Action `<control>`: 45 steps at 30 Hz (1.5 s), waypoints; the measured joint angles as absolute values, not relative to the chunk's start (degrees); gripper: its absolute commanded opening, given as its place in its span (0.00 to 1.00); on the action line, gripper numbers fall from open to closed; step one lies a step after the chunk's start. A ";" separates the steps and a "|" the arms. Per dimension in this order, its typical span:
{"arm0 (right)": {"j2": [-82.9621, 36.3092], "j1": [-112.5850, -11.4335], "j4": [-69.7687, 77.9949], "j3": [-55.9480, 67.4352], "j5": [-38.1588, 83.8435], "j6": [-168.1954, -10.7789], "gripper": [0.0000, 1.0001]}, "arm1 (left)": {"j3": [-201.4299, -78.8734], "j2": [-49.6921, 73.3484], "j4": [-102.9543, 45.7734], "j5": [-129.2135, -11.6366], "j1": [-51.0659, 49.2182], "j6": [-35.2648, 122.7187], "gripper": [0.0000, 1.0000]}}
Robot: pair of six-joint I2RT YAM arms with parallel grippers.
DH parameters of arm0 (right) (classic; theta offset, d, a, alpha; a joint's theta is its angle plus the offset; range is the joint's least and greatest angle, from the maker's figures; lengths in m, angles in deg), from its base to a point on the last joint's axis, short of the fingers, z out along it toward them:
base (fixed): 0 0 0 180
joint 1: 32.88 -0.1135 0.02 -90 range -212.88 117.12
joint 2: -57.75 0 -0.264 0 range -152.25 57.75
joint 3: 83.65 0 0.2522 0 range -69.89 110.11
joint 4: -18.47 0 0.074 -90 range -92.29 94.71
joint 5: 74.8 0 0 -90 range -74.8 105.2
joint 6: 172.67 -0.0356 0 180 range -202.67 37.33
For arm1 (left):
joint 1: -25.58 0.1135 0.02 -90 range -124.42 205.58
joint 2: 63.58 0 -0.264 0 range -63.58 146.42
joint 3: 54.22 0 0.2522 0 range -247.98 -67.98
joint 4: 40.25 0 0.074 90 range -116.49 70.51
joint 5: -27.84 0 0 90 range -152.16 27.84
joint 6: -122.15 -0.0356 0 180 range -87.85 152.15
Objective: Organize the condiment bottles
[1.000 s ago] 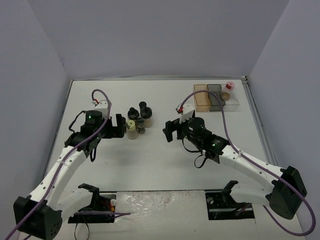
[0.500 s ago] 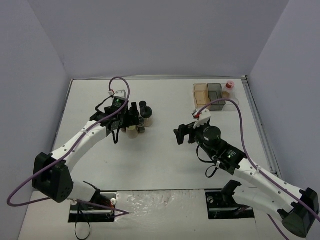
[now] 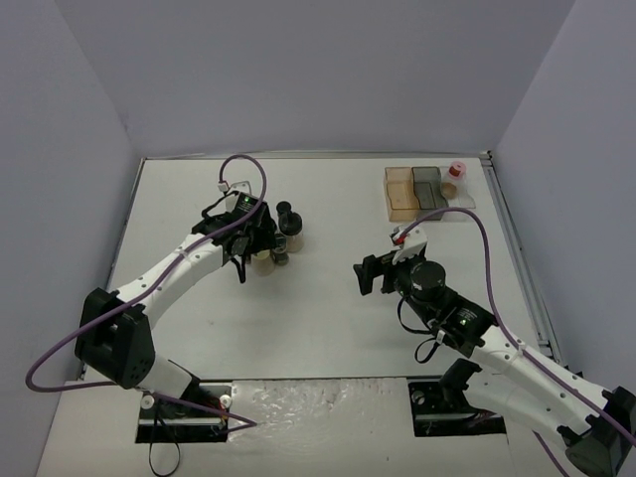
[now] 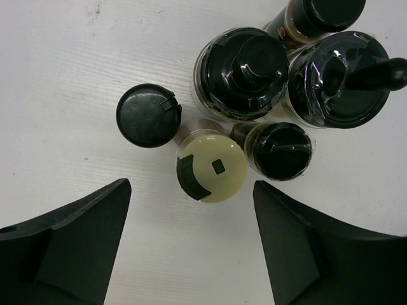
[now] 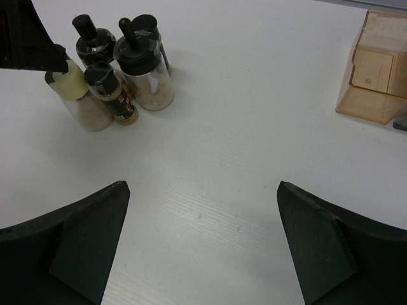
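Hovering over the jar cluster [image 3: 276, 241] at mid-left of the table [image 3: 318, 318] with the left gripper [image 3: 256, 241], wrist tilted well off straight down. Jaws apart in the left wrist view, fingers [image 4: 76, 248] at both lower corners, clamped on nothing, touching no jar. Between and just ahead of them: yellow-cap jar [image 4: 211, 168], upright. Touching it on the right, small black-cap jar [image 4: 280, 150]. Just beside it at upper left, flip-top jar [image 4: 147, 115], black cap, contact hard to tell. Behind those, left spout jar [image 4: 245, 73] and right spout jar [image 4: 337, 79], wider black caps under clear film, pressed side by side. One more black cap cut off at the top edge, too little in view to describe. Pale to brownish powder inside the jars in the right wrist view, all upright.

Holding the right gripper [image 3: 366, 275] over bare table right of centre, well apart from both cluster and tray, aimed toward the cluster. Jaws wide apart, fingers [image 5: 82, 244] at both lower corners of the right wrist view, only table between.

At far right: tray [image 3: 402, 194], amber, grey and clear compartments in a row. Pink-cap jar [image 3: 455, 177] upright at the clear end; inside that compartment or just behind it, cannot tell.
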State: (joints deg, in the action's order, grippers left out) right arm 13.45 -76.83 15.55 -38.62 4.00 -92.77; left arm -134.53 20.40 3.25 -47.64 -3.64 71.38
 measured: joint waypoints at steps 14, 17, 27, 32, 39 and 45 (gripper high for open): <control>14.40 -76.82 15.19 -39.48 3.52 -93.13 0.98 | -134.53 23.31 2.41 -47.73 -3.72 73.01 0.62; 14.42 -76.83 14.98 -39.60 3.40 -93.15 0.98 | -134.53 23.38 2.12 -47.71 -3.87 73.14 0.61; 14.79 -76.83 14.64 -40.58 3.34 -93.17 0.98 | -134.53 26.01 1.49 -47.72 -4.05 73.31 0.61; 15.21 -76.83 14.61 -40.84 3.30 -93.17 0.98 | -134.53 26.80 1.18 -47.72 -4.05 73.34 0.46; 15.23 -76.83 14.60 -40.90 3.24 -93.17 0.98 | -134.02 26.46 0.52 -47.52 -4.05 73.47 0.24; 15.36 -76.83 14.24 -40.90 3.17 -93.20 0.98 | -130.64 22.31 2.32 -48.30 -4.45 72.66 0.23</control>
State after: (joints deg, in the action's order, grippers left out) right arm 15.36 -76.83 14.24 -40.90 3.17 -93.20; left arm -130.64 22.31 2.32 -48.30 -4.45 72.66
